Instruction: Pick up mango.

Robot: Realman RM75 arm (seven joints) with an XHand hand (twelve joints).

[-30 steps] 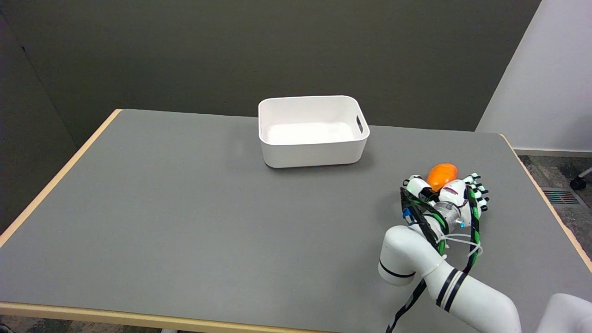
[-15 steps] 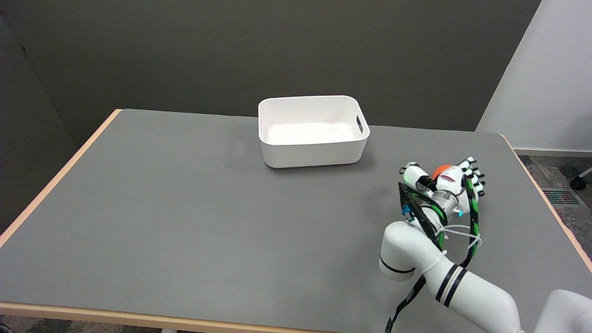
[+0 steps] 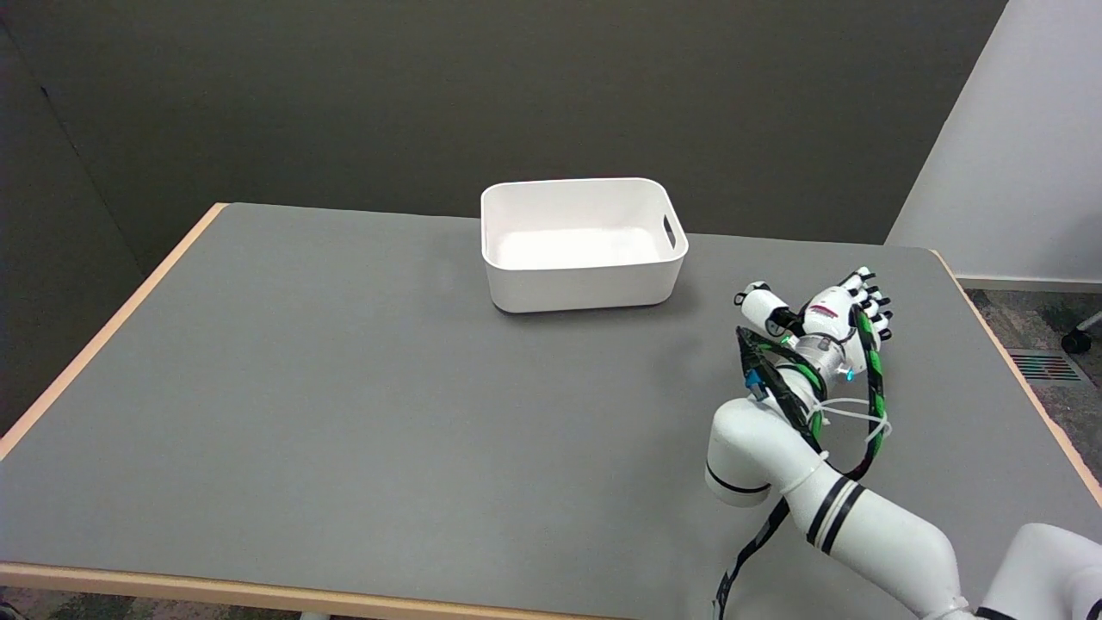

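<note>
My right hand [image 3: 822, 323] is at the right side of the grey table [image 3: 344, 387], reaching away from me. It covers the spot where the orange mango lay, and the mango is hidden beneath it. The thumb [image 3: 758, 303] sticks out to the left and the other fingers [image 3: 868, 297] stretch forward, apart from the thumb. I cannot see any contact between the fingers and the fruit.
A white bin [image 3: 581, 245] with a handle slot stands at the table's far middle, up and left of the hand, with nothing showing inside. The table's right edge [image 3: 1016, 370] runs close beside the hand.
The hand has moved forward over the mango. The fruit showed fully one second ago, partly half a second ago, and is now covered.
</note>
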